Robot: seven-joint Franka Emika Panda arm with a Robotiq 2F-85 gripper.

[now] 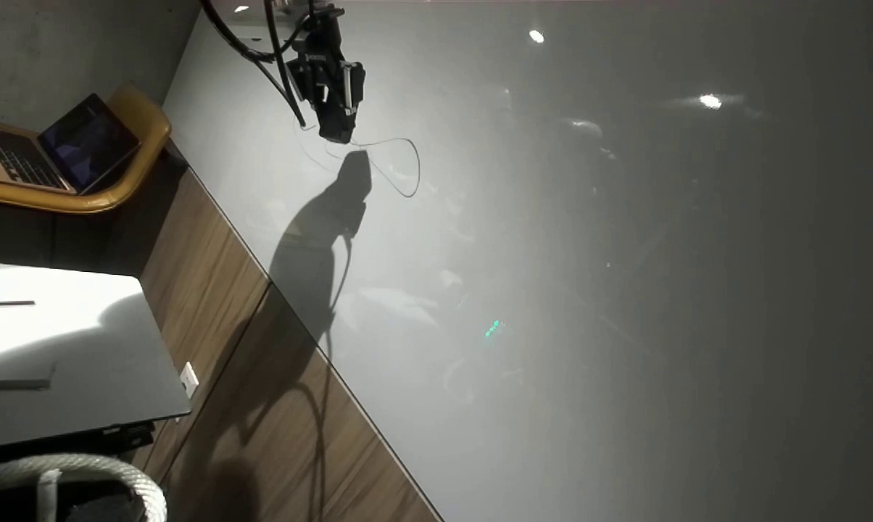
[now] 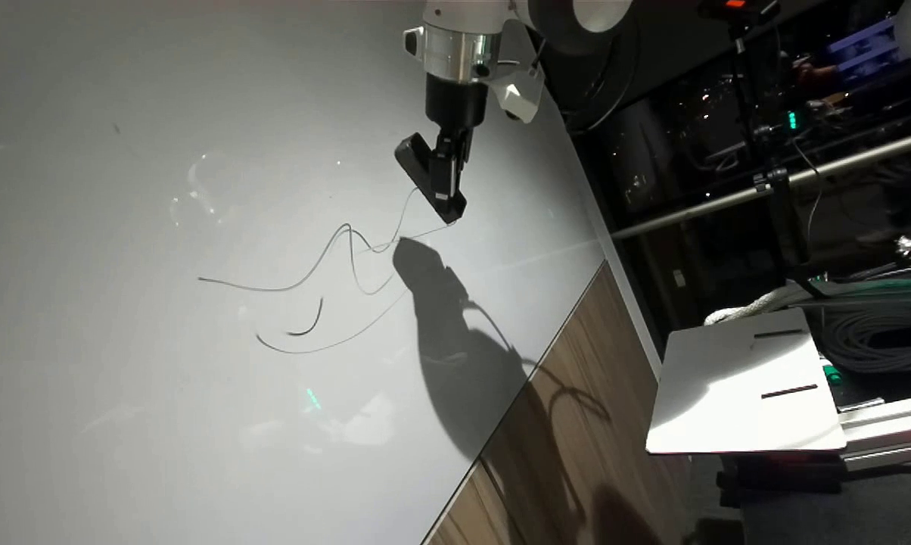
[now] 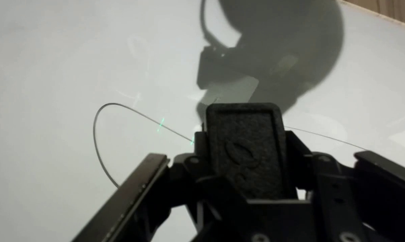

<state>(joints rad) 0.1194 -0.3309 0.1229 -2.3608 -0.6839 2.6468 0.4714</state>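
Observation:
My gripper is shut on a black rectangular block with an engraved mark, which looks like an eraser. The gripper and the block show at the upper left in an exterior view, and the gripper and tilted block at the upper middle in an exterior view. The block is close to a glossy white board; I cannot tell whether they touch. Thin dark curved lines run on the board near the block. A looped line shows left of the block in the wrist view.
Brown wood panelling borders the board, with a white outlet. A laptop sits on a yellow chair. A pale flat top and coiled cable stand at the side. The arm's shadow falls across the board.

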